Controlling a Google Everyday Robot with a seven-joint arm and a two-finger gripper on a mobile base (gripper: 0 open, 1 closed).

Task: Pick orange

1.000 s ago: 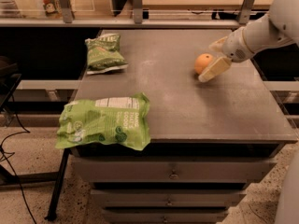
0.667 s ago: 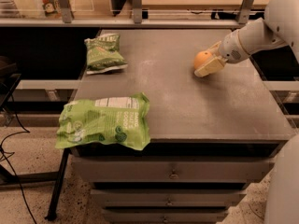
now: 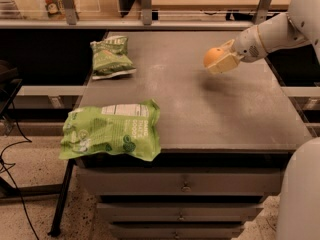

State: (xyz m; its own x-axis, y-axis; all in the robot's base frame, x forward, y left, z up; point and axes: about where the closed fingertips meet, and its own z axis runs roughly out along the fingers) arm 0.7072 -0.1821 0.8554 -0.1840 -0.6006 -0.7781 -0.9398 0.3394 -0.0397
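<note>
The orange [image 3: 211,57] hangs over the table [image 3: 200,109] at about 2 o'clock, pinched in the tool [image 3: 220,59], which reaches in from 3 o'clock. The shadow below suggests it is clear of the surface. A second ago it rested on the table in that grip. The far bag [image 3: 111,58] at 10 o'clock and the near bag [image 3: 112,131] at 7 o'clock lie well apart.

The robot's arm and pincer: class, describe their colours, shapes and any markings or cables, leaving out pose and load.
The arm is a smooth, rounded, off-white tube that narrows toward the wrist. The pincer, above the far right part of the table, has pale cream, blocky fingers. No cables or markings show.
</note>
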